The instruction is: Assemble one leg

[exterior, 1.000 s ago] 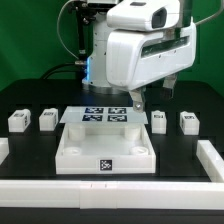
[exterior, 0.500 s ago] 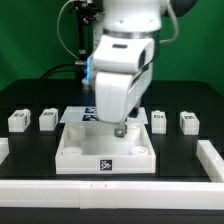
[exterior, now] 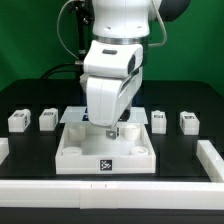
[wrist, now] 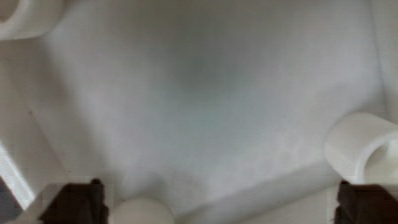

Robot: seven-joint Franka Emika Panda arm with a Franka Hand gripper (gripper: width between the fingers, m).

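Observation:
Four small white legs stand in a row on the black table: two at the exterior view's left (exterior: 18, 121) (exterior: 47, 119) and two at its right (exterior: 158, 120) (exterior: 189, 122). My gripper (exterior: 112, 130) points down over the large white square tray part (exterior: 75, 158), just above its inside, far from every leg. In the wrist view my gripper (wrist: 221, 205) is open and empty; its dark fingertips (wrist: 71, 203) stand wide apart over the tray's white floor (wrist: 196, 100). A round corner socket (wrist: 365, 150) shows beside one finger. No leg shows in the wrist view.
The marker board (exterior: 74, 113) lies behind the tray, mostly hidden by my arm. White raised rails sit at the table's near corners, at the exterior view's left (exterior: 3, 150) and right (exterior: 210, 158). A green wall stands behind.
My arm has swung from the exterior view's right to the middle and turned, and the gripper has come down over the tray part. The legs have not moved.

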